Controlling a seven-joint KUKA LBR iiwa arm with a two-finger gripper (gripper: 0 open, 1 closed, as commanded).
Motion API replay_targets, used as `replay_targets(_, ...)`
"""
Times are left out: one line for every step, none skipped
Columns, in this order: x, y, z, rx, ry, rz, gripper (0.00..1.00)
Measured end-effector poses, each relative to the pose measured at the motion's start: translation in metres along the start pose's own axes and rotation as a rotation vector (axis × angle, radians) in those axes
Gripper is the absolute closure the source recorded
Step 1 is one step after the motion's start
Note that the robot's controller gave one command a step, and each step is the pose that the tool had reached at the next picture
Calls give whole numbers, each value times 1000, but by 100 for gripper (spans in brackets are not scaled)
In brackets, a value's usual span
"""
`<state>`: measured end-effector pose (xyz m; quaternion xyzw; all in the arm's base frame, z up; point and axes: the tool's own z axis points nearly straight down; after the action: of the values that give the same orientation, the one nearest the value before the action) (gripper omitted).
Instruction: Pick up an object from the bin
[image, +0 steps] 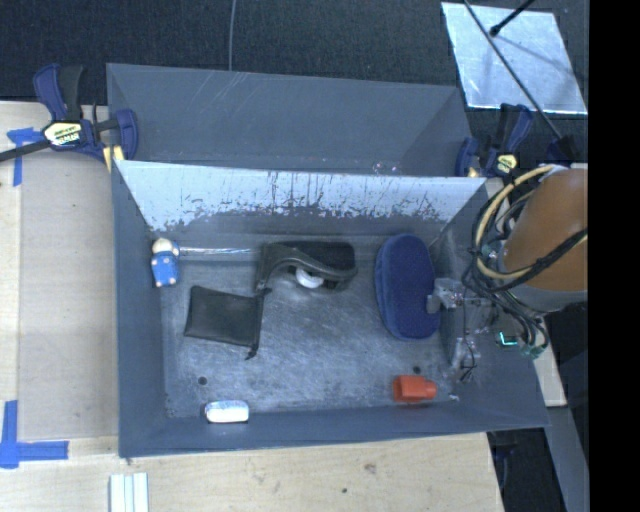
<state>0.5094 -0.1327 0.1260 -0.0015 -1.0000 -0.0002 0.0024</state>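
Red block (413, 388) lies just beside the tool (463, 370)

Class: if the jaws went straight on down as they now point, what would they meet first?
Probably the grey metal bin's bare floor, just right of the small red block; depth is unclear, so the jaws might graze that block.
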Motion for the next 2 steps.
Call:
replay_targets(26, 54, 54, 0, -10, 343, 0)
replay_targets(14, -11, 33, 4, -11, 43, 0)
